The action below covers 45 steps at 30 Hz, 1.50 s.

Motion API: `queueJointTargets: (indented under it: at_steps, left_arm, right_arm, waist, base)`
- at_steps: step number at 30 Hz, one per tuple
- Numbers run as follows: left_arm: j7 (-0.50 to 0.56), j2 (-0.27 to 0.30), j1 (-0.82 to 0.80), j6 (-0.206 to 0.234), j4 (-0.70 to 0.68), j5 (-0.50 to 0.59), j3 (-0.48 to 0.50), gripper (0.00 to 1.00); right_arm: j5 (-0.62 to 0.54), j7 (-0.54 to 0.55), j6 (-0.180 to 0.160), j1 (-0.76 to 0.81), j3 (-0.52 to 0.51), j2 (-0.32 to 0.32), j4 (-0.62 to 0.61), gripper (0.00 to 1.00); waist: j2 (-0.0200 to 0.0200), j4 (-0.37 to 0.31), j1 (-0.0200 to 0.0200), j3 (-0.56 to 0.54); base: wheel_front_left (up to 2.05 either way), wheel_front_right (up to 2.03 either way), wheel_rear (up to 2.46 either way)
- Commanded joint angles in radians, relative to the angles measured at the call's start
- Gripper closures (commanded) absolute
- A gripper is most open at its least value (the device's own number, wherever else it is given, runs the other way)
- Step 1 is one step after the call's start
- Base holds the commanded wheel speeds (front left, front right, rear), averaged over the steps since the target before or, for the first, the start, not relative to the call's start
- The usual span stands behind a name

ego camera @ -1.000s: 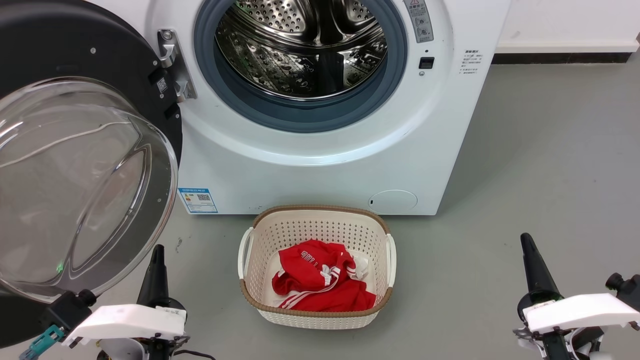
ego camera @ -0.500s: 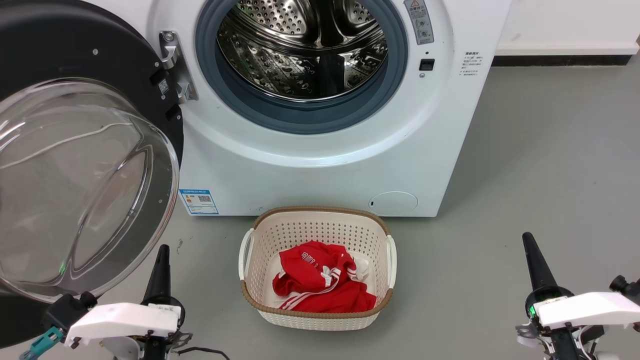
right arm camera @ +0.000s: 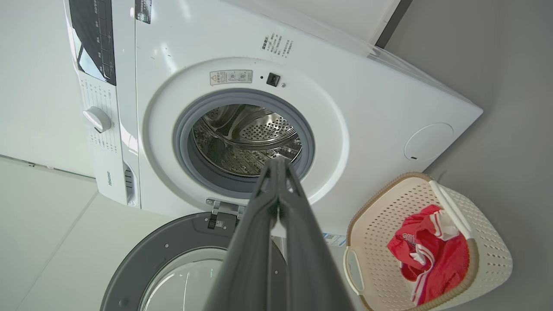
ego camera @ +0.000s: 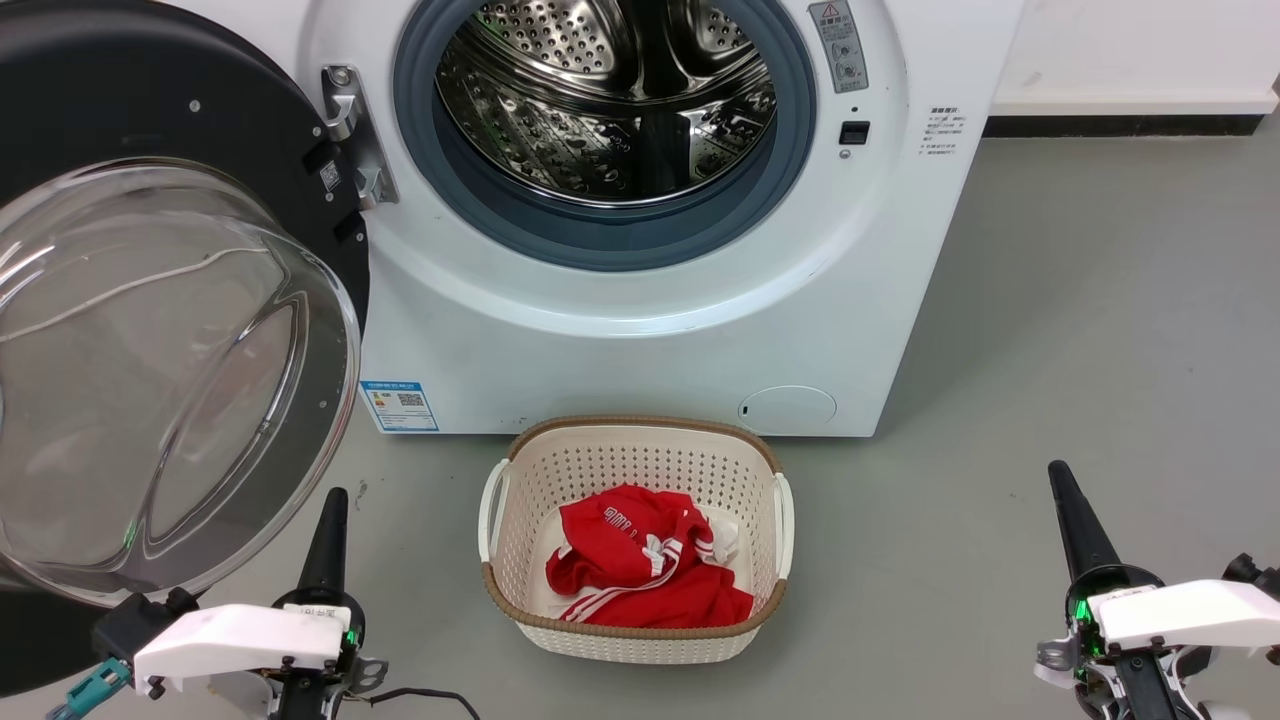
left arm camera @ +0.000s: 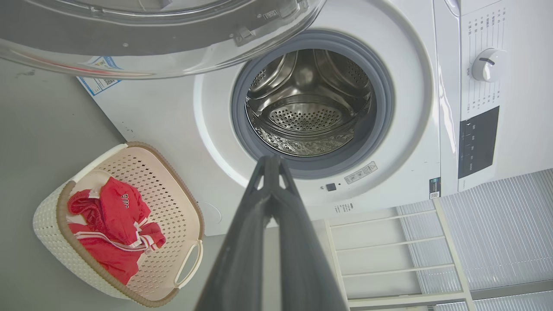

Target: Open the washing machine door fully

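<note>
The washing machine [ego camera: 640, 320] is a white front loader with its steel drum [ego camera: 610, 90] exposed. The washing machine door [ego camera: 150, 370], a black disc with a bulging clear glass bowl, is swung far open to the left on its metal hinge [ego camera: 350, 135]. It also appears along the top of the left wrist view as the door [left arm camera: 151, 39] and at the bottom of the right wrist view as the door [right arm camera: 173, 263]. My left gripper [ego camera: 330, 525] is shut and empty, just right of the door's lower rim. Far to the right my right gripper [ego camera: 1070, 510] is shut and empty over the floor.
A cream perforated basket [ego camera: 520, 600] holding red clothing [ego camera: 640, 560] sits on the grey floor directly before the machine, between my two arms. A white wall with a dark skirting [ego camera: 1120, 118] runs behind at the right. A white rack [left arm camera: 389, 255] stands beside the machine.
Both grippers have turned a little but stayed almost in place. The picture has shifted down a little, so the camera moved. The door stands as before.
</note>
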Motion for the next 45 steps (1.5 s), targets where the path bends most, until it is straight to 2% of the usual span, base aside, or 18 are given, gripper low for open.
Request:
queueJointTargets:
  at_steps: [1, 45]
  left_arm:
    - [0.007, 0.001, -0.024, -0.009, -0.002, -0.021, 0.004, 1.00]
    - [0.092, -0.002, -0.044, -0.034, 0.049, -0.377, 0.006, 1.00]
  right_arm:
    - [0.023, 0.005, 0.000, -0.021, -0.003, -0.005, -0.003, 1.00]
    - [0.352, 0.092, 0.000, -0.038, -0.040, 0.003, 0.025, 1.00]
  waist:
    - [-0.0001, 0.000, 0.0000, 0.000]
    - [-0.0001, 0.005, 0.0000, -0.016]
  base:
    - [0.00, 0.00, 0.00]
    - [0.00, 0.00, 0.00]
